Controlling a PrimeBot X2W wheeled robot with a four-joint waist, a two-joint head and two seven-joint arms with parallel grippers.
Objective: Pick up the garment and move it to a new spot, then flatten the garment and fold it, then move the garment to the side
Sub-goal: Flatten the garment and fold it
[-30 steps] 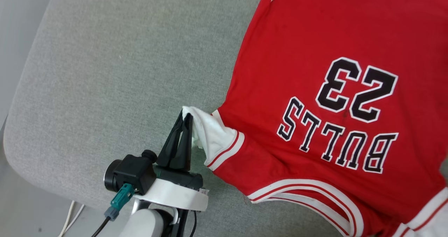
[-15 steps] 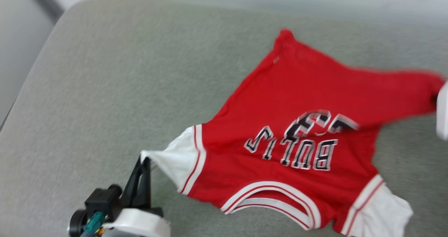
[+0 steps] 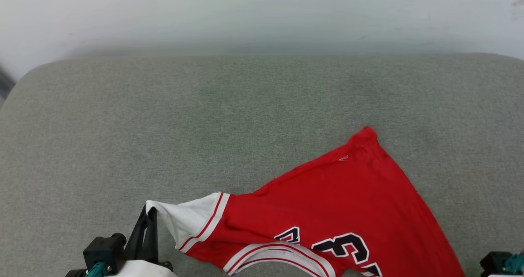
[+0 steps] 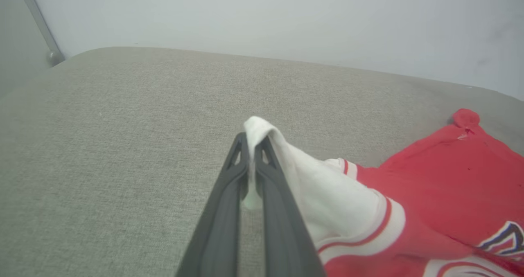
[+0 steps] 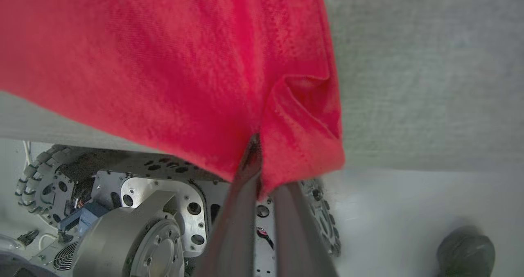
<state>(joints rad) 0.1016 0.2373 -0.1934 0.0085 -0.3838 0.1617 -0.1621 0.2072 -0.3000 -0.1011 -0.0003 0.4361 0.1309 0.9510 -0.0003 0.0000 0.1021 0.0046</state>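
While the shirt [image 3: 348, 203] is pinched by the left tool [image 4: 251, 141] at a white sleeve [image 4: 327, 195] and by the right tool [image 5: 254, 146] at red cloth, a black "3" is legible

I've got the right tool [image 5: 258, 174] clamped tight on a fold of the red garment [image 5: 163, 64], with cloth bunching over the fingertips and spreading away to the upper left. The grey cushion [image 5: 430, 84] sits behind it on the right. Below the cloth I see the robot's base [image 5: 155, 211], a roller wheel [image 5: 32, 183], pale floor [image 5: 389, 211], and a dark rounded blur [image 5: 466, 248] I can't identify.
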